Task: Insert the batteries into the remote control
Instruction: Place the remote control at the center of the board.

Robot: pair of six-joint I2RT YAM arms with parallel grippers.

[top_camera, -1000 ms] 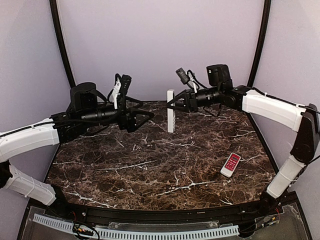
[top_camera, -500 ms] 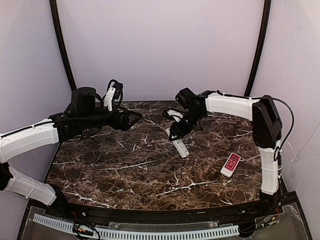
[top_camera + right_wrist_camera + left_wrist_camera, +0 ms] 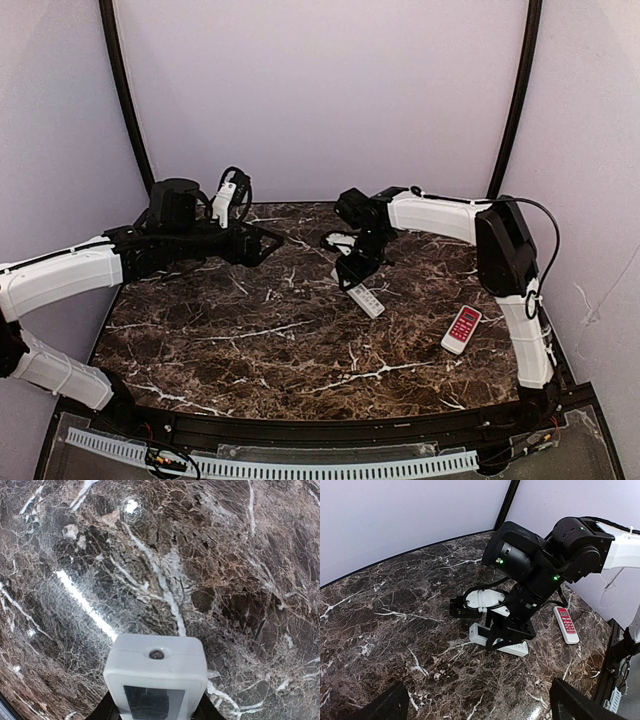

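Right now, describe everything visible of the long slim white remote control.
The long slim white plastic remote control sits low and about flat, face up, on the dark veined marble tabletop. It is mid-table toward the back, angled with its button end toward the near right. The right wrist view shows the other end: rounded corners, a small dark emitter dot and a dark display window. The right gripper clamps it from above, with one black finger on each long edge.
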